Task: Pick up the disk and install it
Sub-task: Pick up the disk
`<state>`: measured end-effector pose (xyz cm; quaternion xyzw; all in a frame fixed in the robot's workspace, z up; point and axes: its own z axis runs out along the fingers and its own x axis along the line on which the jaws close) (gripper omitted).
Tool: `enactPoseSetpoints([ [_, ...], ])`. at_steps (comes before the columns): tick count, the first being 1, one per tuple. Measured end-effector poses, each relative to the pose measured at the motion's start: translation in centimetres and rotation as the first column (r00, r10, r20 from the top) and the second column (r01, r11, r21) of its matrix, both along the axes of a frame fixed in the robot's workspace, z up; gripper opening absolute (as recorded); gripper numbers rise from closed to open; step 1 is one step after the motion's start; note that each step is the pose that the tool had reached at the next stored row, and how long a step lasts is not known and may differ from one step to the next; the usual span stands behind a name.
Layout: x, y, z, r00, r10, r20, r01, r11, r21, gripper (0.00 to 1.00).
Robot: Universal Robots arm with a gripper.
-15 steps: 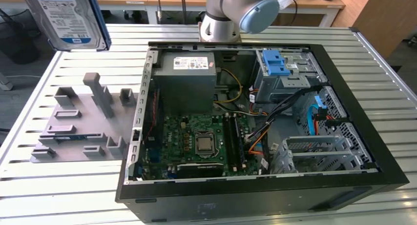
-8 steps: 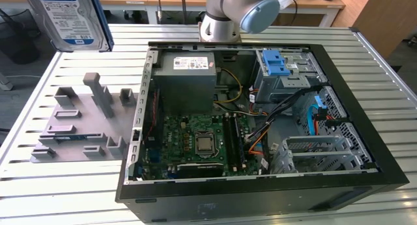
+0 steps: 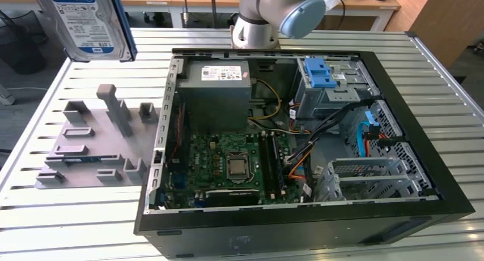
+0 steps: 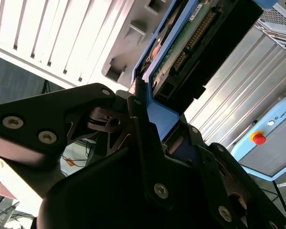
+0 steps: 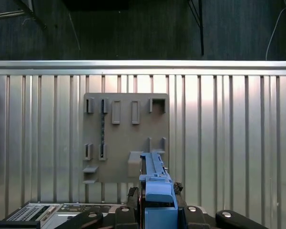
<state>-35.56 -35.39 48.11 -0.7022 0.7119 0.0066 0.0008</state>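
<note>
In the exterior view, one flat silver hard drive with a white-and-blue label and a blue plastic frame, the disk (image 3: pixel 87 23), is held in the air at the exterior view's far left. It is well apart from the case, and its upper part is cut off by the picture edge. Below it, on the slatted metal table (image 3: pixel 45 215), lies one grey plastic fixture plate (image 3: pixel 90 153). Its raised blocks overlap, so I cannot count them.

To the right lies one open black computer case (image 3: pixel 302 232). It holds one grey metal box (image 3: pixel 215 97), one green circuit board (image 3: pixel 226 165) and one light-blue latch on a metal cage (image 3: pixel 325 80).

Behind the case stands one grey robot arm (image 3: pixel 264 17), cut off above.

In the second wrist view the black gripper (image 4: pixel 155 112) is clamped on the disk's blue frame. Where its tips end is hard to make out among the black linkage.
</note>
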Motion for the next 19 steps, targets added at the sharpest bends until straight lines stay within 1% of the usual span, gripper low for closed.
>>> enactPoseSetpoints([
  [19, 2.42, -1.03, 0.00, 1.0000, 0.000, -0.0007, 0.000, 1.0000, 0.0000, 0.36],
])
